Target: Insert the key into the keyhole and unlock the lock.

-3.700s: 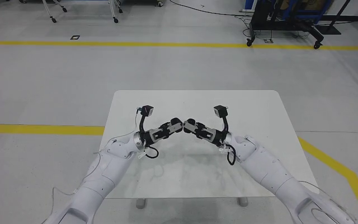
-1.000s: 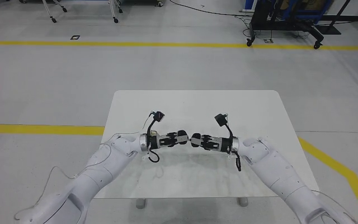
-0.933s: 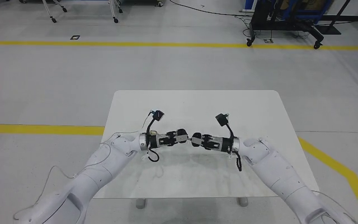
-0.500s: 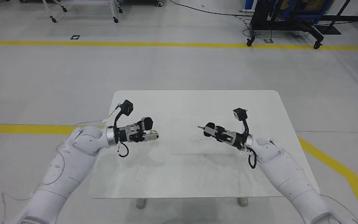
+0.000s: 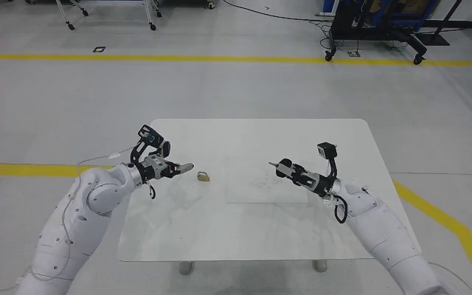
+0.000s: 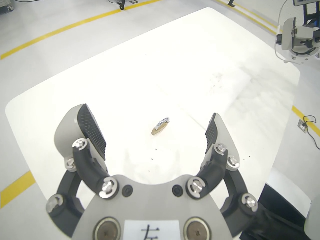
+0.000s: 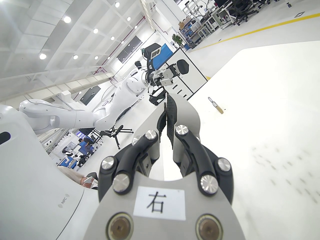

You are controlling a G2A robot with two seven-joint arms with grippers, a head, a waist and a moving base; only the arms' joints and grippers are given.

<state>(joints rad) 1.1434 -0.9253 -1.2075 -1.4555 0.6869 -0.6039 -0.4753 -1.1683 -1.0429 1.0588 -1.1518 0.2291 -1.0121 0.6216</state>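
Lock [image 5: 202,176] is being left lying on the white table [image 5: 295,140], in its left half, touched by neither gripper. Left gripper [image 5: 186,167] is being held wide open near the lock, toward the table's left edge, with nothing between its ribbed pads [image 6: 91,128]. Right gripper [image 5: 278,167] is being kept clamped on the key [image 5: 271,164], with the fingers pressed together and the thin tip being pointed toward the lock, well apart from it, over the table's right half.
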